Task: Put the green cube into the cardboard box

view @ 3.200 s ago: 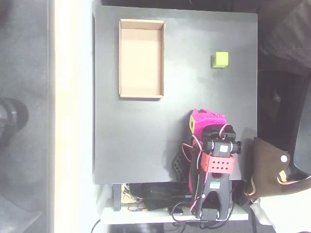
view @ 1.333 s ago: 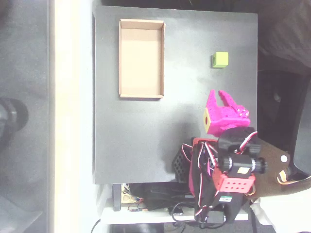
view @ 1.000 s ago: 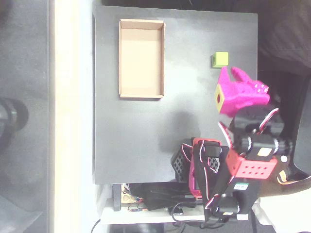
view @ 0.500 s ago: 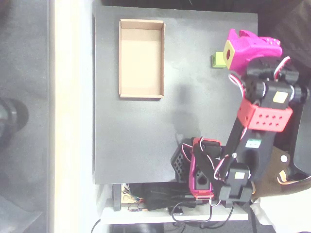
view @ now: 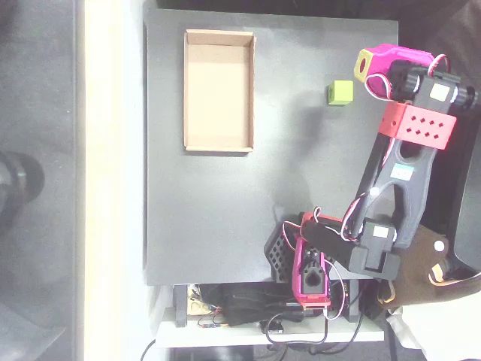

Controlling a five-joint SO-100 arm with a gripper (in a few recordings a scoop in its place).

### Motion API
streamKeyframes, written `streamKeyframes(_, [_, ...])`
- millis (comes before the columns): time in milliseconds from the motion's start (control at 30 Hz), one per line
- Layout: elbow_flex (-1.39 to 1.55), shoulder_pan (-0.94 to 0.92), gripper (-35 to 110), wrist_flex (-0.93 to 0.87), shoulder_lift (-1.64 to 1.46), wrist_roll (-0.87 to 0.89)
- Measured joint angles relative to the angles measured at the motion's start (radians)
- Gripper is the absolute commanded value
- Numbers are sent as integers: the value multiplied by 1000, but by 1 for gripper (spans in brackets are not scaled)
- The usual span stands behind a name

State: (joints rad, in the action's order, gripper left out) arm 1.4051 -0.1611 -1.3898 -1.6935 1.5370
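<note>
- Starting nearest the arm's base (view: pixel 312 271) at the bottom edge of the overhead view: sitting well below and a bit left of the green cube (view: pixel 340 92), with the arm stretching up along the right side of the table (view: pixel 203 210).
- Looking further up: red wrist block (view: pixel 419 125) hanging right of the green cube and slightly lower, out past the table's right edge.
- Reaching the magenta gripper (view: pixel 387 60): hovering just up and right of the green cube, near it but apart, yellow square face (view: pixel 364 65) pointing toward the cube's side.
- Not managing to tell whether the fingers are apart or together, since the gripper body is hiding the tips from above.
- Checking the green cube itself: sitting loose on the dark table, upper right area, nothing clamping it.
- Going farthest: cardboard box (view: pixel 219 143) lying well left of the green cube, across the table, floor bare.
- Judging progress: barely getting started, probably just lining up on the cube. No grasp happening, nothing in the box.
- Still needing: dropping onto the cube, closing on it, lifting, carrying left over the box wall, letting go inside.
</note>
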Motion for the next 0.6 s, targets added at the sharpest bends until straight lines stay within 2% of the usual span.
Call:
streamKeyframes(233, [-6, -12, 38, 0, 67, 0])
streamKeyframes(600, [-104, -15, 38, 0, 301, 0])
